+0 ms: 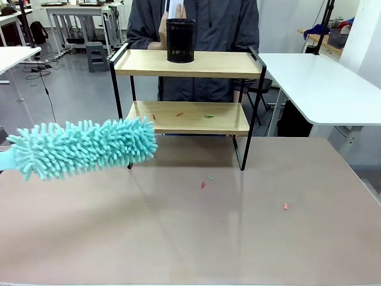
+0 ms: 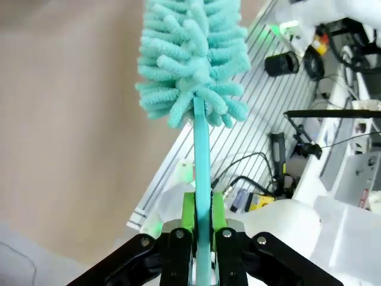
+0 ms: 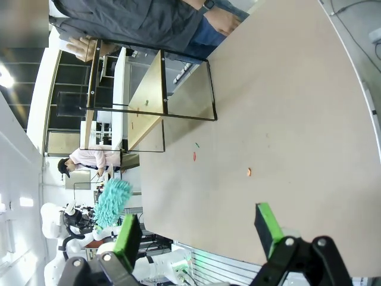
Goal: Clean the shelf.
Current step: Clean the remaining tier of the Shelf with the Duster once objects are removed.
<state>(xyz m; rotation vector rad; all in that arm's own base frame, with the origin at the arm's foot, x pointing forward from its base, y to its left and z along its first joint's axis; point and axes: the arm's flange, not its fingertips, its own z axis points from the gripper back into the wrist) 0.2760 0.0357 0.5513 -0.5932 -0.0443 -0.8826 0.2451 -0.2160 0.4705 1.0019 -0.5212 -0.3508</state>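
Observation:
The shelf (image 1: 186, 64) stands at the table's far side, two light wooden boards on a black frame; the right wrist view shows the shelf (image 3: 156, 89) sideways. Small coloured scraps (image 1: 179, 114) lie on its lower board, and a black mesh cup (image 1: 180, 40) stands on the top board. A teal fluffy duster (image 1: 83, 148) hovers over the table's left, its tip near the lower board's left end. My left gripper (image 2: 202, 217) is shut on the duster's handle (image 2: 201, 155). My right gripper (image 3: 199, 229) hangs open over the table's near edge, holding nothing.
A person stands behind the shelf, a hand (image 1: 165, 24) beside the mesh cup. More scraps (image 1: 203, 184) lie on the brown table in front of the shelf, another (image 1: 285, 206) to the right. A white table (image 1: 315, 77) stands at the back right.

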